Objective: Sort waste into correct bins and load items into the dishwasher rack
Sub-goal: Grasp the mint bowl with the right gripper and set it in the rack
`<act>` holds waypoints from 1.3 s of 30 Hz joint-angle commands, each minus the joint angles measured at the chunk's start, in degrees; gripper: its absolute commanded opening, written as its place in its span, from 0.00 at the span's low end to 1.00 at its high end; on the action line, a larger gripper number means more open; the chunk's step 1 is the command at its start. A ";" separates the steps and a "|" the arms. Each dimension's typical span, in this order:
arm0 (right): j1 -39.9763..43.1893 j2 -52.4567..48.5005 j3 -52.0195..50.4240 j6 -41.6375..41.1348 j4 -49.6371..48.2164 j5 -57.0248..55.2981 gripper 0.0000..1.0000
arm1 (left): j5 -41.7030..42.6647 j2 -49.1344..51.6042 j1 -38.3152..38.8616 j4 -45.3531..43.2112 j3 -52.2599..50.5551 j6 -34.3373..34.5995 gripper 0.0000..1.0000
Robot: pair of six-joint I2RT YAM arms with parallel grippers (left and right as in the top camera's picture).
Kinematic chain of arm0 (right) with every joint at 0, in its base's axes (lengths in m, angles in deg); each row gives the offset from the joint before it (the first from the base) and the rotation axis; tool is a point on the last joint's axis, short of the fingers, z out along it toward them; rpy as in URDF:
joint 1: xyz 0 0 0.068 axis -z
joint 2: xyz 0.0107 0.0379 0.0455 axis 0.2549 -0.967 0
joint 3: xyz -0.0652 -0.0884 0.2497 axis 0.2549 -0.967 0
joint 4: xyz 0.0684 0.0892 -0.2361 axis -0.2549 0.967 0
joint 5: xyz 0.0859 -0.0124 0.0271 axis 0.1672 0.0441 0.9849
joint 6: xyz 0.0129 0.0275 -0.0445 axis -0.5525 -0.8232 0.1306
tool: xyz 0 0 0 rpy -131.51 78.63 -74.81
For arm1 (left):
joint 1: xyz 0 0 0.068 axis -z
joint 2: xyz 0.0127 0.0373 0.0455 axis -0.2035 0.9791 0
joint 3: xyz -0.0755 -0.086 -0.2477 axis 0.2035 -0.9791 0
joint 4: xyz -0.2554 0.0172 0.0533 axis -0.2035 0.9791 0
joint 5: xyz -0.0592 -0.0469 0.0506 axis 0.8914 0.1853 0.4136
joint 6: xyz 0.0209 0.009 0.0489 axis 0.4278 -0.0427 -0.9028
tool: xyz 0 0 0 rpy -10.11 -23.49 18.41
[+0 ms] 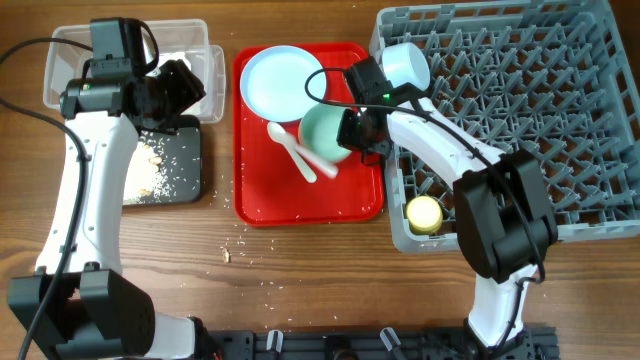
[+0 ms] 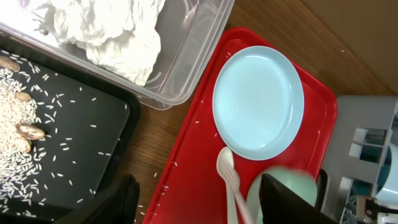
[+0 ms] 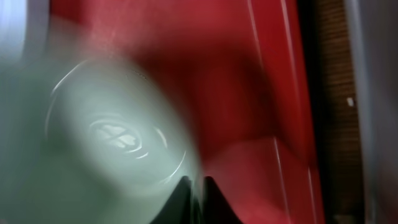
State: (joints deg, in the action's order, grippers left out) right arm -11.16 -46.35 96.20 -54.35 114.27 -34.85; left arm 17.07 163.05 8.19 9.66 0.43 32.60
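Note:
My right gripper (image 1: 352, 135) (image 3: 198, 186) is shut on the rim of a mint bowl (image 1: 322, 135) (image 3: 93, 137) at the right side of the red tray (image 1: 300, 205). The bowl is blurred in the right wrist view. A pale blue plate (image 1: 280, 82) (image 2: 258, 102) and a white spoon (image 1: 290, 148) (image 2: 227, 174) lie on that tray. My left gripper (image 1: 185, 90) (image 2: 196, 205) is open and empty, above the clear tub (image 1: 70, 60) with the white napkin (image 2: 112, 31). The black tray (image 1: 185, 160) (image 2: 81, 124) holds food scraps (image 2: 25, 134). The red wrapper is out of view.
The grey dishwasher rack (image 1: 540, 120) fills the right side. It holds a second pale bowl (image 1: 405, 62) at its left edge and a yellow cup (image 1: 424, 213) in its front left corner. Rice crumbs lie on the wood in front of the red tray.

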 commanded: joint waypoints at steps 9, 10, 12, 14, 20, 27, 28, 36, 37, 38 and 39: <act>-0.07 20.65 3.98 13.77 1.38 -11.17 0.04 | -0.17 0.22 -0.20 -0.02 0.42 -0.46 0.85; -0.07 25.00 3.98 13.77 2.45 -17.86 0.04 | -0.17 0.22 -0.20 -0.02 0.42 -0.48 0.85; -0.07 33.70 3.93 14.16 6.75 -38.97 0.04 | -0.17 0.22 -0.20 -0.09 0.42 -0.46 0.84; -0.07 36.30 3.93 16.35 12.79 -51.28 0.04 | -0.15 0.22 -0.20 -0.50 0.42 -0.46 0.83; -0.09 31.26 -0.26 23.37 19.76 -68.00 0.04 | -0.17 0.22 -0.20 -1.40 0.42 -0.46 0.83; -0.13 17.77 -0.28 45.68 9.79 -77.40 0.04 | -0.17 0.22 -0.20 -3.23 0.42 -0.46 0.83; -0.13 16.52 -0.28 47.06 9.25 -77.40 0.04 | -0.17 0.22 -0.20 -3.39 0.42 -0.46 0.83; -1.92 8.26 -0.28 49.75 9.05 -74.95 0.04 | -0.15 0.22 -0.20 -5.97 0.42 -0.46 0.86; -2.80 8.11 -0.28 49.72 9.07 -73.35 0.04 | -0.15 0.22 -0.20 -6.34 0.42 -0.46 0.87; -3.65 8.00 -0.28 49.66 9.03 -71.10 0.04 | -0.15 0.22 -0.20 -6.69 0.39 -0.46 0.87; -4.42 8.00 -0.28 49.46 9.05 -69.35 0.04 | -0.17 0.22 -0.20 -6.97 0.42 -0.46 0.88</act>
State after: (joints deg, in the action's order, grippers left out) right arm -13.07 -37.08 96.18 -5.47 123.20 -109.25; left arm 17.05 163.05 8.19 3.51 0.43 32.40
